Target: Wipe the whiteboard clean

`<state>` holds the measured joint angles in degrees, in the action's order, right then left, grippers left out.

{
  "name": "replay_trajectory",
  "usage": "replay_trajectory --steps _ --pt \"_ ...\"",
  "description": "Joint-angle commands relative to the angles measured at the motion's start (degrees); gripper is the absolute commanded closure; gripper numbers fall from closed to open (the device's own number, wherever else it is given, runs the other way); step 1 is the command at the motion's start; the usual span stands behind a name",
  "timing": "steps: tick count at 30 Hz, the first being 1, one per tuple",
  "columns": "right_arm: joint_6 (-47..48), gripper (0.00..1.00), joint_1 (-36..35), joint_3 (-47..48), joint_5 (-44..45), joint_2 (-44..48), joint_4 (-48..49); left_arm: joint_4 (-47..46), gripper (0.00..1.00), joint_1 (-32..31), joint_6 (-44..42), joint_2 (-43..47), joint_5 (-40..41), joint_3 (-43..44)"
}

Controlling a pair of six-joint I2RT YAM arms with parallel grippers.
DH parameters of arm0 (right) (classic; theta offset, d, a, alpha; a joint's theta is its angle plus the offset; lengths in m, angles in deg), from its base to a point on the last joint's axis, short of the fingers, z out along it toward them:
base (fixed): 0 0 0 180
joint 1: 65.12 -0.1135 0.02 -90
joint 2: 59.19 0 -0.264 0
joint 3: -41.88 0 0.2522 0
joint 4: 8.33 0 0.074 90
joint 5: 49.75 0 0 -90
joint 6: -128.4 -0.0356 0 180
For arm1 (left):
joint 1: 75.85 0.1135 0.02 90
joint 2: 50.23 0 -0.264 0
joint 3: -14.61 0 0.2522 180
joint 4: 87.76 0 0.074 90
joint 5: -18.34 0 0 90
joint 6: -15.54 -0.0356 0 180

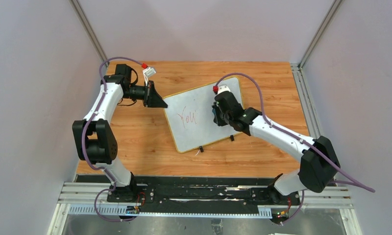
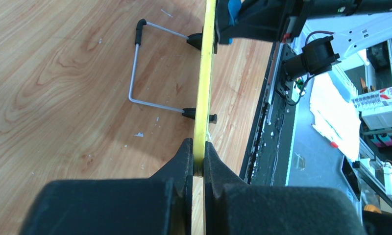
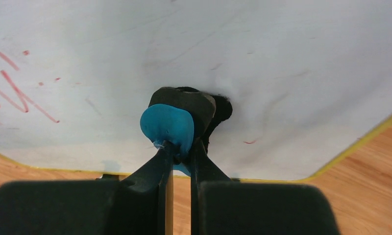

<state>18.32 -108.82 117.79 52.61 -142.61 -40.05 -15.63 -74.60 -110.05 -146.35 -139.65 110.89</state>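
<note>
The whiteboard (image 1: 199,120) lies tilted on the wooden table, white with a thin yellow rim and red scribbles (image 1: 188,117) left of its middle. My left gripper (image 1: 157,100) is shut on the board's left edge; in the left wrist view the yellow rim (image 2: 202,98) runs edge-on between the jaws of the left gripper (image 2: 199,164). My right gripper (image 1: 216,115) is shut on a small blue and black eraser (image 3: 172,122), which presses against the white surface (image 3: 282,58) to the right of the red marks (image 3: 12,88). A few small red flecks (image 3: 249,142) show near the eraser.
A wire stand (image 2: 140,68) with black clips (image 2: 191,113) sticks out under the board's near edge. Two black clips (image 1: 201,149) sit on the board's front rim. A black rail (image 1: 199,193) carries the arm bases. Grey walls enclose the table.
</note>
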Motion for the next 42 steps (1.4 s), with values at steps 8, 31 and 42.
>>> replay_trajectory --steps 8,31,42 --pt "2.8 0.99 1.5 4.4 0.6 -1.4 -0.2 1.4 1.0 -1.5 -3.4 -0.3 4.8 -0.3" --pt "2.5 0.99 -10.0 18.5 -0.2 -15.0 -0.9 1.4 1.0 -1.6 -3.4 0.3 5.0 -0.6" --pt "4.1 0.99 -0.1 10.3 5.3 -4.0 -2.0 1.4 1.0 -1.6 -3.1 0.3 4.9 -0.2"
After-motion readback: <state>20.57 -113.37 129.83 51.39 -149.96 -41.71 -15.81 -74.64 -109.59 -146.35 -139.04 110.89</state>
